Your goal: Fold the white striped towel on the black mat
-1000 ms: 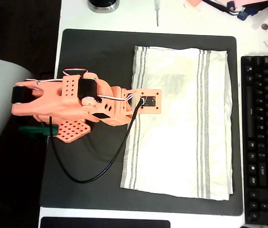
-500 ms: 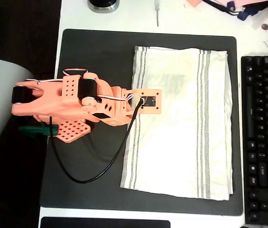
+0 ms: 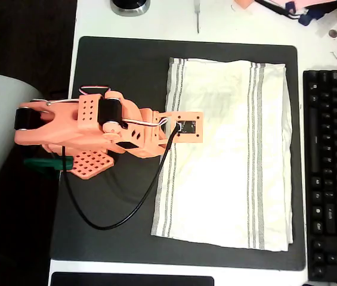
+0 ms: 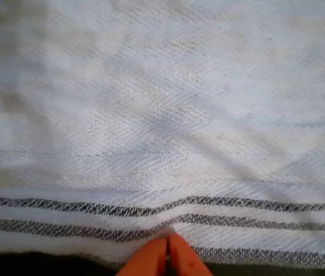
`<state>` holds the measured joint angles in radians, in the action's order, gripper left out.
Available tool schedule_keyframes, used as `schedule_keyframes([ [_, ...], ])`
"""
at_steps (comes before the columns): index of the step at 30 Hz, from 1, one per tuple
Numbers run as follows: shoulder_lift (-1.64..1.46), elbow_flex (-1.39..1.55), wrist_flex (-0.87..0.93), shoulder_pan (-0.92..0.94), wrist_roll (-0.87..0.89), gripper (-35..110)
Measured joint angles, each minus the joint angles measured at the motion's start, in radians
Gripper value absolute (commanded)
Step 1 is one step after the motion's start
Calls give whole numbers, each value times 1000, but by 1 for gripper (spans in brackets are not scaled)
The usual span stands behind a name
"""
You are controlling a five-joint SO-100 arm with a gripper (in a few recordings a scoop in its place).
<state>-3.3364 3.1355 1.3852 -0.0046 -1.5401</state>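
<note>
The white striped towel (image 3: 228,155) lies spread flat on the right half of the black mat (image 3: 120,71), grey stripes running along its left and right sides. My orange arm (image 3: 96,125) reaches in from the left, its wrist camera plate (image 3: 186,127) over the towel's left striped edge and hiding the fingers. In the wrist view the gripper (image 4: 167,240) is shut, its orange tips pressed together on the towel (image 4: 162,115) at the stripes near the edge. The stripes kink slightly at the tips, so a little cloth looks pinched.
A black keyboard (image 3: 332,173) lies just right of the mat. A round metal base (image 3: 130,6) and a thin tool (image 3: 197,15) sit beyond the mat's far edge. The arm's black cable (image 3: 114,220) loops over the mat's left part.
</note>
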Motion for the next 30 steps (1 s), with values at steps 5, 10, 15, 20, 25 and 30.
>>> schedule_keyframes([
  [5, 5, -8, 0, -37, -6, 0],
  [10, 152, -172, 6, -107, -9, 0],
  [15, 388, -342, -43, -273, 5, 0],
  [20, 723, -532, -110, -476, 38, 0],
  [25, 1134, -784, -181, -635, 166, 0],
  [30, 1545, -1141, -183, -729, 314, 0],
])
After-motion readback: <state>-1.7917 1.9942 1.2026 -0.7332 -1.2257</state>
